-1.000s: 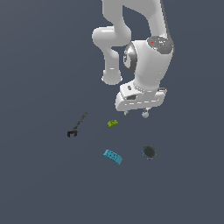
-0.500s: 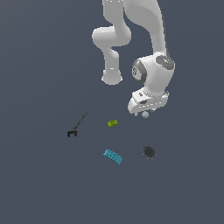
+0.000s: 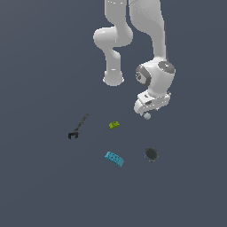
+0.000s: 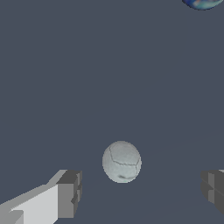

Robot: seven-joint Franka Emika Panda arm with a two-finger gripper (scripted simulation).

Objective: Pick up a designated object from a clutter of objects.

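The pale grey-white ball (image 3: 147, 116) lies on the dark floor just under my gripper (image 3: 148, 111). In the wrist view the ball (image 4: 121, 161) sits between my two fingertips, nearer one of them; the gripper (image 4: 142, 190) is open and touches nothing. The fingertips (image 4: 70, 192) are wide apart on either side of the ball. The rest of the clutter lies toward the exterior view's left and front: a black wrench-like tool (image 3: 78, 127), a yellow-green block (image 3: 114, 125), a cyan studded brick (image 3: 114, 158) and a dark round disc (image 3: 151, 154).
The arm's white base column (image 3: 113, 66) stands behind the gripper. The dark disc's edge (image 4: 202, 3) shows at the rim of the wrist view. The floor is a plain dark grey surface.
The gripper has moved down and to the exterior view's right, ending low over the ball. The objects on the floor have not moved.
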